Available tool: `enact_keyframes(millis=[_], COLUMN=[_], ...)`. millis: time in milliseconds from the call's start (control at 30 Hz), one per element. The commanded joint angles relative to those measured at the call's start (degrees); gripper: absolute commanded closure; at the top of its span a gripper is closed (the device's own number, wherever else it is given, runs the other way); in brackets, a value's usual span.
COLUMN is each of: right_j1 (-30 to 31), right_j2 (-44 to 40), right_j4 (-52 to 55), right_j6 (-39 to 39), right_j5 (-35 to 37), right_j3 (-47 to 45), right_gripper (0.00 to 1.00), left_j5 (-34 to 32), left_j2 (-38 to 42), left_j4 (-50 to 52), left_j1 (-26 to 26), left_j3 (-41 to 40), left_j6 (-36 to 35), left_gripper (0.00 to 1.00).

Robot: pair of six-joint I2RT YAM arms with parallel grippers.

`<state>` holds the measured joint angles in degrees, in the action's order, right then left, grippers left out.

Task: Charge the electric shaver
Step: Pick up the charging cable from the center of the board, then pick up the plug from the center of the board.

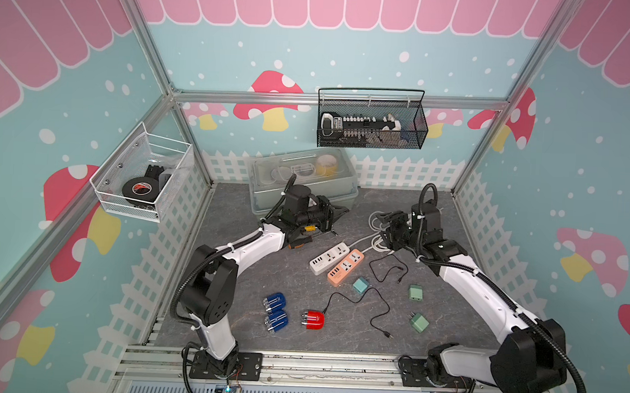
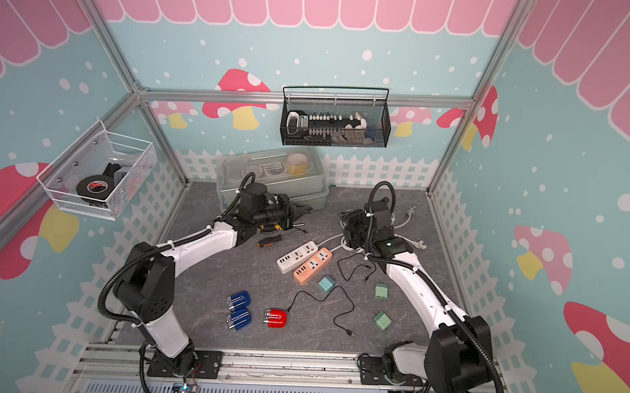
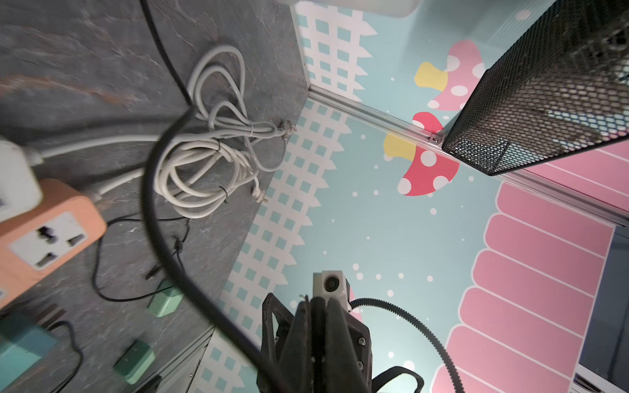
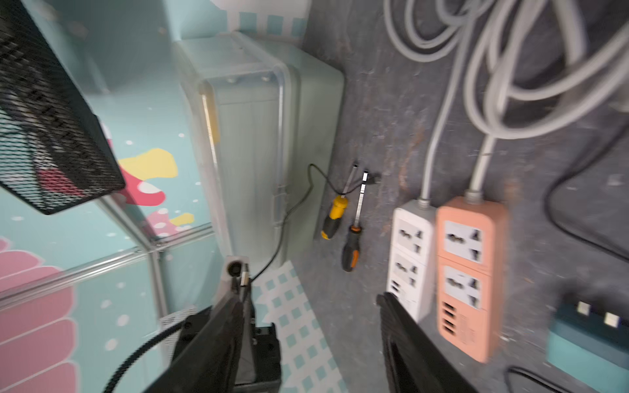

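A red electric shaver (image 1: 312, 319) lies near the table's front with a black cable (image 1: 360, 298) plugged into it, beside two blue shavers (image 1: 274, 302). White (image 1: 330, 258) and orange (image 1: 346, 267) power strips lie mid-table, with a teal adapter (image 1: 360, 286) and two green ones (image 1: 416, 292) nearby. My left gripper (image 1: 342, 209) (image 3: 315, 301) hovers in front of the clear box, shut on the plug end of another thin black charging cable (image 4: 299, 200) that hangs to the table. My right gripper (image 1: 383, 220) (image 4: 308, 299) faces it, open and empty.
A clear lidded box (image 1: 303, 182) stands at the back. Two screwdrivers (image 4: 335, 217) lie beside it. Coiled white power cords (image 1: 376, 229) sit under the right gripper. A black mesh basket (image 1: 371, 119) and a white one (image 1: 142, 175) hang on the walls.
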<state>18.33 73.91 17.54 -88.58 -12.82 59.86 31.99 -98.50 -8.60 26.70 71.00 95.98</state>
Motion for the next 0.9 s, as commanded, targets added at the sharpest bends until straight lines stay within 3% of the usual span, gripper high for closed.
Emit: enact_keyframes(millis=[0,100,300,867], right_j1=[0.3,2.2,9.7,13.0], right_j2=[2.1,4.2,8.7,21.6], right_j4=[25.6,28.9,26.7,21.7], right_j6=[12.6,11.8,7.1,3.9], right_j5=[-0.3,-3.2,-0.2,-0.5], right_j3=[2.3,-0.5,0.1,3.0], right_gripper=[0.34,0.34,0.31,0.35], left_j5=[2.2,3.4,6.8,11.2], left_j2=[5.4,8.9,16.0,26.5], left_j4=[6.3,10.2,15.8,20.4], left_j1=[-1.2,-2.2,-5.0,-7.3], left_j3=[-2.7,-4.9,-9.8,-19.2], left_j6=[-5.1,-7.4,-9.3,-11.4], left_gripper=[1.0,1.0,1.0,1.0])
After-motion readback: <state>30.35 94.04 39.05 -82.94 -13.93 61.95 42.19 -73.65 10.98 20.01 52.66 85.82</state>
